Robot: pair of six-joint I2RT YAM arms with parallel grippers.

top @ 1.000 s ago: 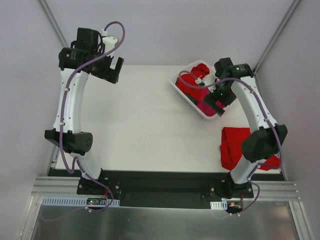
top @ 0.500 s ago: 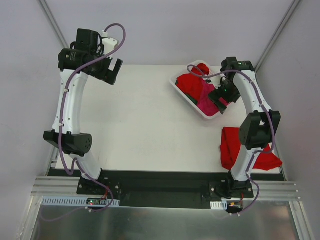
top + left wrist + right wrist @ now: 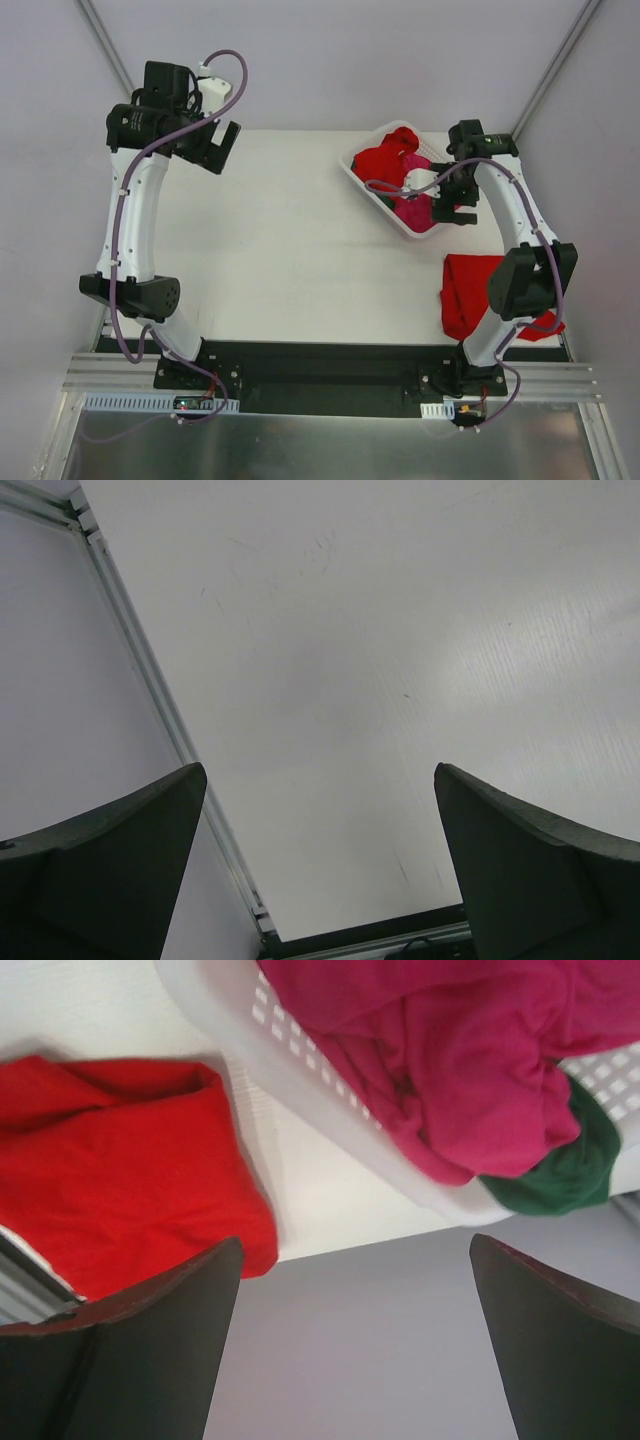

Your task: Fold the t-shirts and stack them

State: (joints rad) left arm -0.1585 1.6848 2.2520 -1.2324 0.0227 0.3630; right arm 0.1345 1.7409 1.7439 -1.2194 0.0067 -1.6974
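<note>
A white basket (image 3: 349, 166) at the back right holds a bright red t-shirt (image 3: 380, 165) and a magenta-pink one (image 3: 410, 212). In the right wrist view the magenta shirt (image 3: 470, 1050) lies inside the basket rim (image 3: 330, 1125), with a dark green shirt (image 3: 575, 1170) beneath it. Another red t-shirt (image 3: 468, 290) lies folded on the table near the right arm's base, also seen as the red shirt (image 3: 120, 1170). My right gripper (image 3: 458, 205) (image 3: 355, 1340) hangs open over the basket's right edge, holding nothing. My left gripper (image 3: 215, 150) (image 3: 320, 860) is open and high over the table's back left.
The white table (image 3: 280, 250) lies between the arms. Its left edge has a metal rail (image 3: 150, 680). Grey walls close in on both sides, and the right arm's elbow (image 3: 530, 280) overhangs the red shirt on the table.
My right gripper has stayed over the basket's right edge, turning its wrist. The left arm has shifted slightly left. Both grippers stay open.
</note>
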